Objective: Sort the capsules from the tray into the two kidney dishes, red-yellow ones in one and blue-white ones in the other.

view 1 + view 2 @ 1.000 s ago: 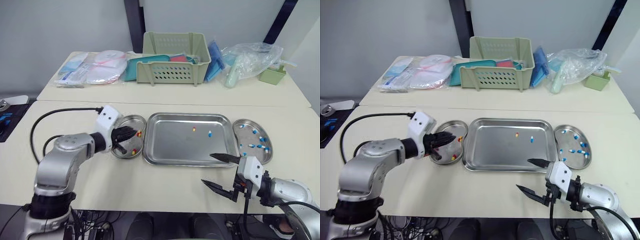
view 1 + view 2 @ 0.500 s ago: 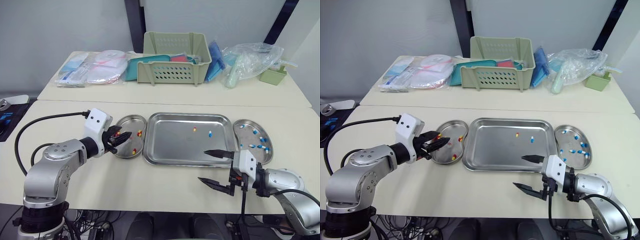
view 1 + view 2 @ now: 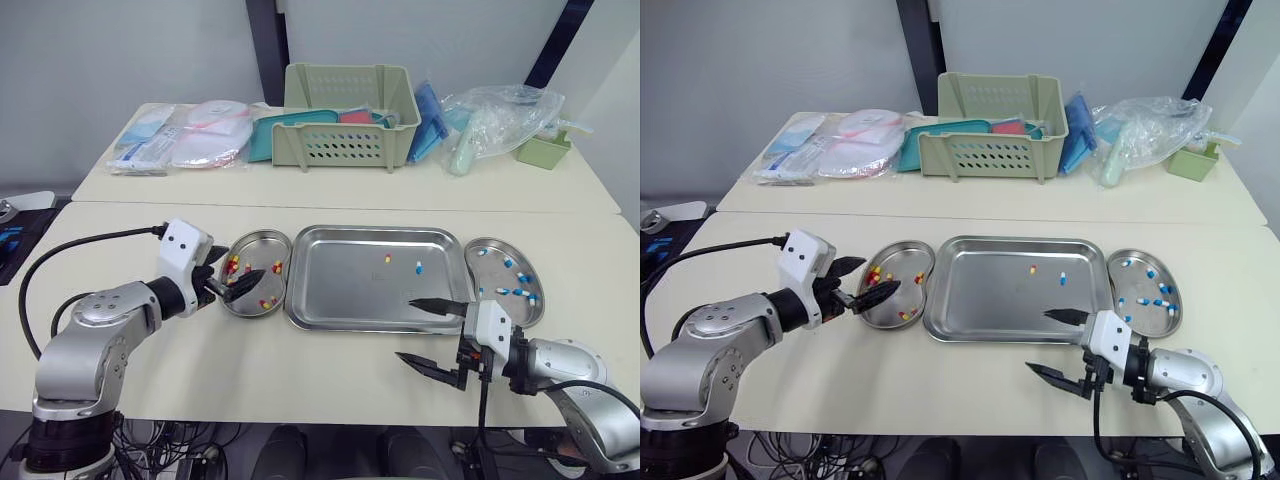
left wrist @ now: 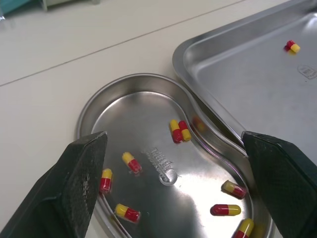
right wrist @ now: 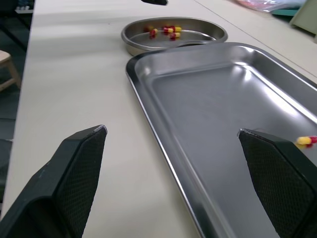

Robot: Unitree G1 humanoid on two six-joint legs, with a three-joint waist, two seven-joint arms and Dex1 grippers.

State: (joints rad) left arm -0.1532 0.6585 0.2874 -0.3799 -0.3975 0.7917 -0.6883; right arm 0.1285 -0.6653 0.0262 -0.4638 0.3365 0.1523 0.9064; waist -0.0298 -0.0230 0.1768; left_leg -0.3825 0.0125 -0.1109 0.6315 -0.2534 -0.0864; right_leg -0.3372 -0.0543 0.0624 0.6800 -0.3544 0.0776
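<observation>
Two lie in the tray [image 3: 350,290]: red-yellow capsule [image 3: 387,258], blue-white capsule [image 3: 419,267], likely light and slick (we'd pinch across the middle); left gripper [image 3: 238,266] and right gripper [image 3: 406,329] gape wide, empty.

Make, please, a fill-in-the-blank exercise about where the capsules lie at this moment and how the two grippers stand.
1. The tray holds ____ capsules: one red-yellow capsule and one blue-white capsule.
2. The kidney dish on the robot's left holds only ____ capsules.
3. The kidney dish on the robot's right holds only ____ capsules.
4. The left gripper and the right gripper both have their fingers ____.

Missing words: two; red-yellow; blue-white; open.
</observation>
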